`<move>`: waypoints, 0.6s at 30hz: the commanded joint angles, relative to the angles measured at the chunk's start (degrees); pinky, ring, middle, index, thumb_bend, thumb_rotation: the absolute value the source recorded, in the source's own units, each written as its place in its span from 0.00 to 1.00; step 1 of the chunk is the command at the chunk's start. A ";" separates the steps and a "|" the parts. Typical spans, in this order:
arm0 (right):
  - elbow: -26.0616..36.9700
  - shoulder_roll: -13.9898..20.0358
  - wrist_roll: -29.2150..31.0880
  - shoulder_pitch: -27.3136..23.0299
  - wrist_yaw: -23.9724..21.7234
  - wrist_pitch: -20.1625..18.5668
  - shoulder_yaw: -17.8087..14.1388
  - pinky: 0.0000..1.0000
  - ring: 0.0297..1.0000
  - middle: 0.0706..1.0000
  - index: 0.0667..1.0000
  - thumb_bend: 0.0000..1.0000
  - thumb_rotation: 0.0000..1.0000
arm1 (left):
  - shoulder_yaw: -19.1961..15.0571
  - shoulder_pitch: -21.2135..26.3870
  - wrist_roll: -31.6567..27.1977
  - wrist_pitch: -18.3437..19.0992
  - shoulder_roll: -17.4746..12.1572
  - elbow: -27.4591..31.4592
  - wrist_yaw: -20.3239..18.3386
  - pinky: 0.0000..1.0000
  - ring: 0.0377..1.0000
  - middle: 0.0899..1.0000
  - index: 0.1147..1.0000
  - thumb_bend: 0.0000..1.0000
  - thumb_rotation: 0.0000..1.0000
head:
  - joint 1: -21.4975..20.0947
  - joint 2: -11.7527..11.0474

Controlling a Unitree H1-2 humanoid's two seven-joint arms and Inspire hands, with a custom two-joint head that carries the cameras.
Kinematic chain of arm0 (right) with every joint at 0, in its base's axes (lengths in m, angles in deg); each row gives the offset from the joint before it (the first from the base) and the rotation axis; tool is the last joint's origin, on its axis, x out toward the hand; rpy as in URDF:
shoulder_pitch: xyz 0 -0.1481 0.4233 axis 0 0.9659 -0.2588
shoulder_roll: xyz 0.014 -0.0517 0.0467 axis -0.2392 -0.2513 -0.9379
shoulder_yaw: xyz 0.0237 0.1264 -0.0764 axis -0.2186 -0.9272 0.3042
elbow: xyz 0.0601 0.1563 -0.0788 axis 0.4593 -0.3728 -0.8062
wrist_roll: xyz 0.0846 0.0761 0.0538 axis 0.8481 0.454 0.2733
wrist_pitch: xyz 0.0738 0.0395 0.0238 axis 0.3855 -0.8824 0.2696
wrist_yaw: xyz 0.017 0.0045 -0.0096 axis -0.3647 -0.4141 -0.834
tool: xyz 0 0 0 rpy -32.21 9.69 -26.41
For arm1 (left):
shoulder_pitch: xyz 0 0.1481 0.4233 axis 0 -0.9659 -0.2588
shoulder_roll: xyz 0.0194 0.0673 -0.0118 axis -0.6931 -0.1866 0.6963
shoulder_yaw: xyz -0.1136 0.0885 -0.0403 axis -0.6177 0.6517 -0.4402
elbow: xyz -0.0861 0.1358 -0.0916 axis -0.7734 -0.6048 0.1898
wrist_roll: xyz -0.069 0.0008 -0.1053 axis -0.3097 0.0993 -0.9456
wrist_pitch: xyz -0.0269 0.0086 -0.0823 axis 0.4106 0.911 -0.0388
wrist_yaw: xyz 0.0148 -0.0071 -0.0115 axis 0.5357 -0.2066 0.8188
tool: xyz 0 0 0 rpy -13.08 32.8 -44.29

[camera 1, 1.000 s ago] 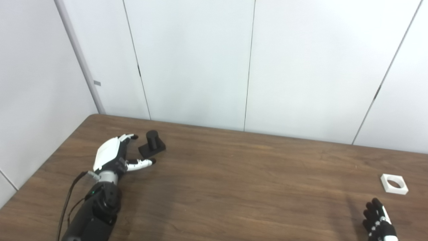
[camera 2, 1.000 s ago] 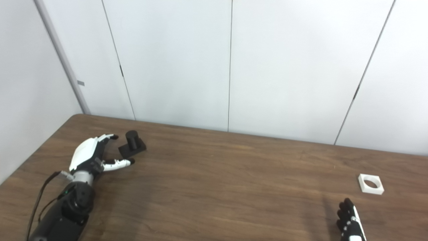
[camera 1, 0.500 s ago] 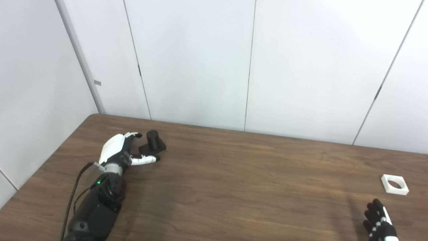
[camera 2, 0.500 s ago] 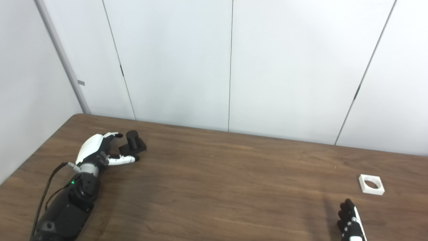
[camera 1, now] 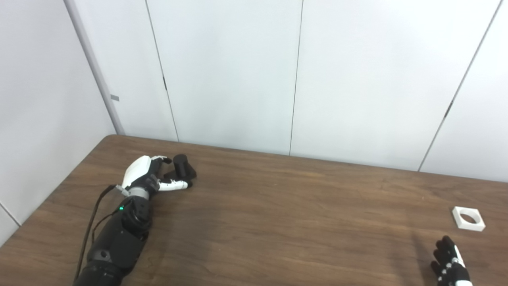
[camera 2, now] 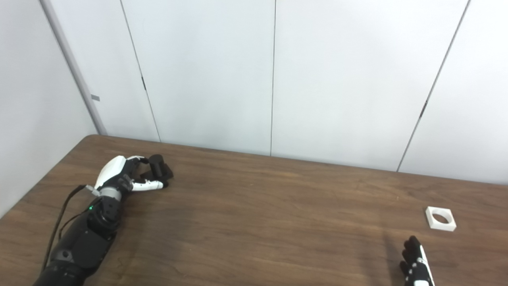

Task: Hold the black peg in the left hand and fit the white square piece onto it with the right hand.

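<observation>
Left eye view: right hand [camera 1: 450,266] rests nearest, unmoved, fingers apart and empty, near the white square piece [camera 1: 468,218]. Farther off, the left hand [camera 1: 149,178] has advanced, fingers now bracketing the black peg [camera 1: 181,169] on the counter [camera 1: 285,222], not yet clenched; grasp looks imminent.

Table [camera 1: 258,222] runs across the lower view, wall panels [camera 1: 238,71] behind its far edge. Peg [camera 1: 181,166] stands upright on its base at far left of the table. Left hand [camera 1: 149,178] just left of the peg, fingers behind its top, thumb before the base; contact unclear. Square piece [camera 1: 468,218] lies flat at far right. Right hand [camera 1: 450,266] nearer than it, at the bottom edge, apart from it.
</observation>
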 commanded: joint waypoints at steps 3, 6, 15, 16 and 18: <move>-0.77 -0.99 -0.35 3.31 0.42 0.70 0.47 1.00 1.00 0.99 0.99 0.49 1.00 | 0.23 2.74 0.19 -0.23 -2.27 0.10 0.86 1.00 0.99 0.93 0.72 0.88 0.36 | 0.03 0.07; -0.40 -1.07 -0.27 3.42 0.48 0.42 0.51 1.00 1.00 0.99 0.99 0.47 1.00 | 0.44 2.46 0.55 0.08 -2.20 0.68 1.38 1.00 0.99 0.93 0.67 0.88 0.34 | 0.06 0.13; 0.53 -1.34 -0.37 3.43 0.90 -0.21 0.54 1.00 1.00 0.99 0.99 0.44 1.00 | 0.70 2.42 0.92 0.21 -2.19 0.37 2.42 1.00 0.99 0.90 0.59 0.85 0.29 | -0.12 0.59; 0.59 -1.35 -0.42 3.43 0.96 -0.27 0.56 1.00 1.00 0.99 0.99 0.43 1.00 | 0.84 2.45 1.05 0.25 -2.25 0.29 2.55 1.00 0.98 0.90 0.59 0.86 0.29 | -0.12 0.59; 0.86 -1.38 -0.38 3.43 1.04 -0.52 0.57 1.00 0.99 0.99 0.99 0.43 1.00 | 1.04 2.42 1.23 0.37 -2.37 0.36 2.77 1.00 0.98 0.90 0.58 0.86 0.28 | -0.20 0.67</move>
